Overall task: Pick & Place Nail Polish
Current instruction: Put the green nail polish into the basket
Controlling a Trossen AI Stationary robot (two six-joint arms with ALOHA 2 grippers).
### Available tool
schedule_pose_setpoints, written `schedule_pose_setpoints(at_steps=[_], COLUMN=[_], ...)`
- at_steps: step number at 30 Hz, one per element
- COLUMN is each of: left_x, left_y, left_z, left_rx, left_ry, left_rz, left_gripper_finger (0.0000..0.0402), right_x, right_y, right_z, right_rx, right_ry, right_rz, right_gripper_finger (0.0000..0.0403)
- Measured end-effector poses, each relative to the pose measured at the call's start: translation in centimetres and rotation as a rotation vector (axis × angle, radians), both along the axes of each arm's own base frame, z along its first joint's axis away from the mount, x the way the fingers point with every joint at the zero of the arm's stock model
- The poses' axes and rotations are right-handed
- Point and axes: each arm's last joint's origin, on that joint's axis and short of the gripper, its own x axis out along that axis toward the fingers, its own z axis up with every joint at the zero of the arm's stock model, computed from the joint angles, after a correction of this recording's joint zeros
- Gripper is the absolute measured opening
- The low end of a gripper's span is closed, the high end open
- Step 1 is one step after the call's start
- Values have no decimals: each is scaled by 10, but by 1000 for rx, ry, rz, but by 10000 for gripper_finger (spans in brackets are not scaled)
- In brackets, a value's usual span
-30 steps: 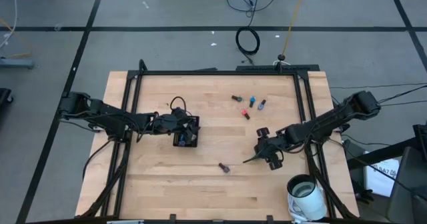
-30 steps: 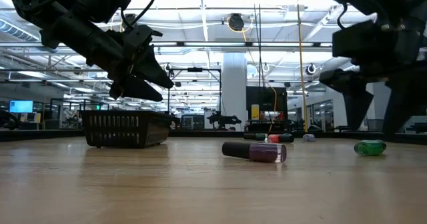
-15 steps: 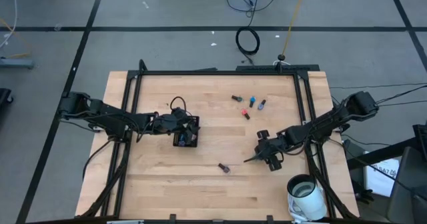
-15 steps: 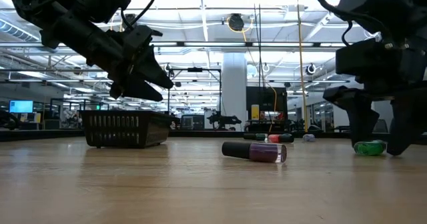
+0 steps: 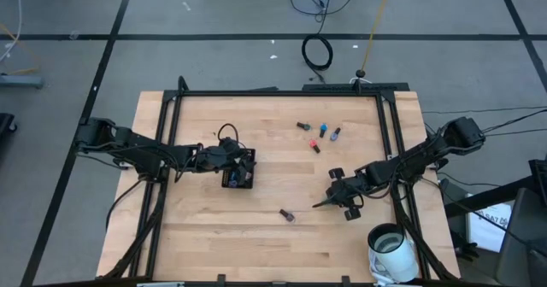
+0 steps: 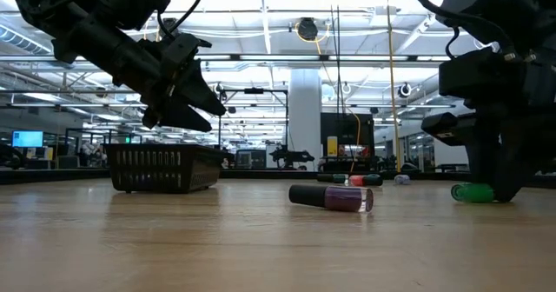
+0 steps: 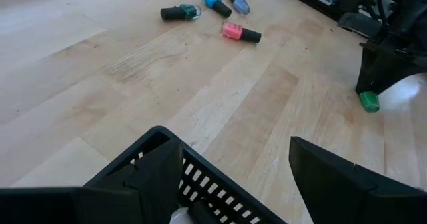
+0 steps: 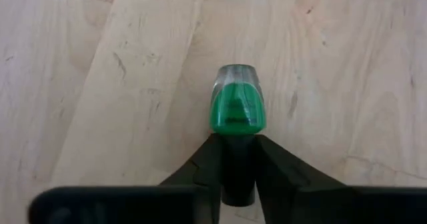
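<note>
Right of the black basket (image 5: 238, 177), well apart on the table (image 5: 273, 236), the right gripper (image 8: 237, 159) pinches a green bottle (image 8: 238, 107) by its cap. Above the basket, the left gripper (image 6: 193, 90) hangs spread.

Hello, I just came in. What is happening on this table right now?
The right claw has shut on the dark cap of a green nail polish bottle that lies on the wooden table. The left claw hangs open over the black slotted tray. Four bottles lie in a group at the far side, and a purple bottle lies alone nearer the front.
</note>
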Motion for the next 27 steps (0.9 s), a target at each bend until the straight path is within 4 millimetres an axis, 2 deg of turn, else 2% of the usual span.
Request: schedule_pose_setpoints(at_steps=[8, 14, 18, 27], left_x=[0, 0, 4, 26], left_y=[0, 0, 0, -1], left_z=[0, 1, 4, 12], left_rx=[-2, -4, -79, -163], left_ry=[-1, -12, -94, -326], left_rz=[1, 2, 40, 60], left_gripper_finger=[269, 269, 269, 269], right_x=[1, 12, 23, 47], right_y=[-5, -15, -28, -56], right_z=[8, 39, 56, 55], right_rx=[-123, -285, -476, -692], right_ry=[-81, -370, -539, -618], right_rz=[-17, -35, -70, -100], right_gripper_finger=[49, 49, 49, 49])
